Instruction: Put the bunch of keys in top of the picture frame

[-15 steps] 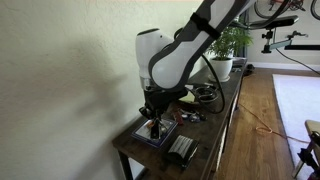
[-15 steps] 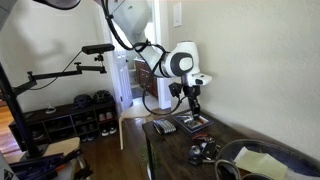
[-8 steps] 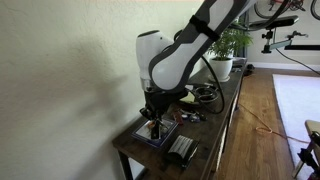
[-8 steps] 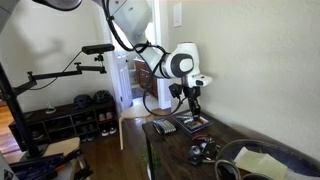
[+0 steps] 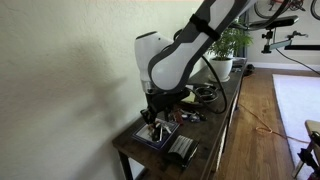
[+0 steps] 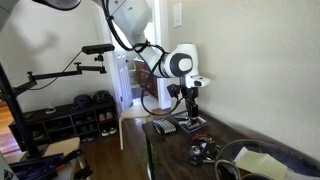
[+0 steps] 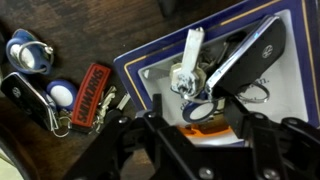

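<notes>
The bunch of keys (image 7: 212,76) has a black fob, a white tag and a blue ring. It lies on the white face of the picture frame (image 7: 150,72), which has a navy border and lies flat on the table. My gripper (image 7: 200,126) hangs just above the keys. Its jaws stand apart, nothing is between them, and the dark fingers (image 7: 152,132) fill the bottom of the wrist view. In both exterior views the gripper (image 5: 152,119) (image 6: 193,108) points straight down over the frame (image 5: 160,138) (image 6: 194,125).
A second key bunch with a red tag (image 7: 92,94) and blue fobs lies on the dark table (image 7: 70,30) beside the frame. A black ribbed box (image 5: 182,150) sits at the table's near end. Cables (image 6: 206,150) and a potted plant (image 5: 228,45) are further along.
The jaws have come apart and let go of the keys, which now rest on the frame. The arm has hardly moved.
</notes>
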You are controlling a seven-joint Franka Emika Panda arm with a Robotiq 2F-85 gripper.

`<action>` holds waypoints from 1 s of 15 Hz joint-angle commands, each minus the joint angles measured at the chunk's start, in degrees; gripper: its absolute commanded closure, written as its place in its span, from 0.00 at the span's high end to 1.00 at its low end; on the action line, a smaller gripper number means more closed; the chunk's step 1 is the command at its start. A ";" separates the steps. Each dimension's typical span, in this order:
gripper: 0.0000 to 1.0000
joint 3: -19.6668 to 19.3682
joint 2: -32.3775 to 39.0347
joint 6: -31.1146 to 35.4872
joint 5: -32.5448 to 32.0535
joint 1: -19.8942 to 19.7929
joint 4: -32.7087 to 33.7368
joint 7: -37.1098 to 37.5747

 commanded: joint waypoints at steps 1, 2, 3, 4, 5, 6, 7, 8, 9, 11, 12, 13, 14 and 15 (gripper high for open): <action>0.96 0.08 -5.08 -2.56 1.26 0.74 -3.97 -1.10; 1.00 0.25 -5.98 -3.00 1.33 0.66 -4.30 -1.22; 1.00 0.53 -6.73 -3.32 1.52 0.45 -4.58 -1.61; 1.00 0.89 -7.78 -3.96 1.96 0.11 -4.88 -2.11; 1.00 0.97 -8.58 -4.63 2.26 0.01 -5.05 -2.13; 1.00 1.40 -9.59 -5.69 3.06 -0.45 -5.22 -2.81; 1.00 1.99 -10.51 -7.03 4.16 -1.03 -5.37 -3.94; 1.00 2.49 -11.49 -8.55 5.29 -1.52 -5.61 -5.57; 1.00 2.69 -12.41 -10.12 6.04 -1.75 -5.77 -6.76; 1.00 3.09 -14.37 -12.78 7.33 -2.27 -6.52 -9.95; 1.00 2.96 -15.44 -13.95 7.16 -2.25 -7.00 -10.75; 1.00 2.74 -16.29 -14.88 6.40 -2.08 -7.48 -11.24; 1.00 2.56 -17.07 -15.38 5.67 -1.94 -8.08 -11.55; 1.00 2.45 -12.97 -14.09 5.78 -1.63 -4.03 -9.68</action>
